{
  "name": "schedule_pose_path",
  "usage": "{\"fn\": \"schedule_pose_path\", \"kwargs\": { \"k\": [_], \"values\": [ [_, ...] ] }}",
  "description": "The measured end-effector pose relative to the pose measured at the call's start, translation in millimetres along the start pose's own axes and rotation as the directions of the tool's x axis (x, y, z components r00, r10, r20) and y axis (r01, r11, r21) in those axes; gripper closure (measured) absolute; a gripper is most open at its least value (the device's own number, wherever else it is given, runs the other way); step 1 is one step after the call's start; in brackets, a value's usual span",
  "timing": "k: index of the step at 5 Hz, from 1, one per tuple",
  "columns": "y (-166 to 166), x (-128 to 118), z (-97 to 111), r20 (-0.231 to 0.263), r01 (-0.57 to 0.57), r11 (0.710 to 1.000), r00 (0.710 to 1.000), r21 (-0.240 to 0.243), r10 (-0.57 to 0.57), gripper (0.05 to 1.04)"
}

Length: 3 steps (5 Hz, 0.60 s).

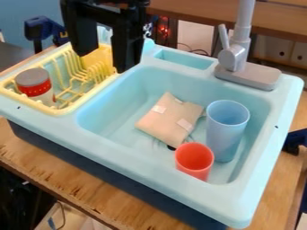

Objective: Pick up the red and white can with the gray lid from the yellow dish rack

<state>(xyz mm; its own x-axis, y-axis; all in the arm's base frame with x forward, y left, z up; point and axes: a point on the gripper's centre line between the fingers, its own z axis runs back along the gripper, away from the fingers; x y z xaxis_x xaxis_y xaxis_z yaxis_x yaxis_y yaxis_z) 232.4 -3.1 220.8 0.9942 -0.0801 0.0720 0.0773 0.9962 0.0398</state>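
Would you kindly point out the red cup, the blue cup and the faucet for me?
Red cup (pixel 194 161): camera view, on its side.
Blue cup (pixel 226 137): camera view, mid-body.
Faucet (pixel 233 58): camera view, lower body.

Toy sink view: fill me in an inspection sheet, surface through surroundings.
Surface: brown wooden table under pale-blue plastic sink
Job's things: yellow plastic dish rack, holding grey-lidded can with red band
Clutter: tall light-blue cup, orange-red cup, beige packet, all in basin
Gripper: black two-finger gripper, open above the rack, nothing seen held
Cables: thin dark cable, lower left, below tabletop
Surroundings: grey faucet at sink's rear; dark-blue clamp, upper left
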Motion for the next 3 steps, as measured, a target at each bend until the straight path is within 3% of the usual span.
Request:
{"fn": "schedule_pose_path", "kwargs": {
  "k": [1,3],
  "values": [
    [-0.5,-1.1,-6.4,-0.023,0.005,1.0,1.0,-0.003,-0.006,0.081],
    [42.4,-17.9,-23.2,-0.061,-0.039,0.999,0.997,0.002,0.04,0.081]
  ]
}}
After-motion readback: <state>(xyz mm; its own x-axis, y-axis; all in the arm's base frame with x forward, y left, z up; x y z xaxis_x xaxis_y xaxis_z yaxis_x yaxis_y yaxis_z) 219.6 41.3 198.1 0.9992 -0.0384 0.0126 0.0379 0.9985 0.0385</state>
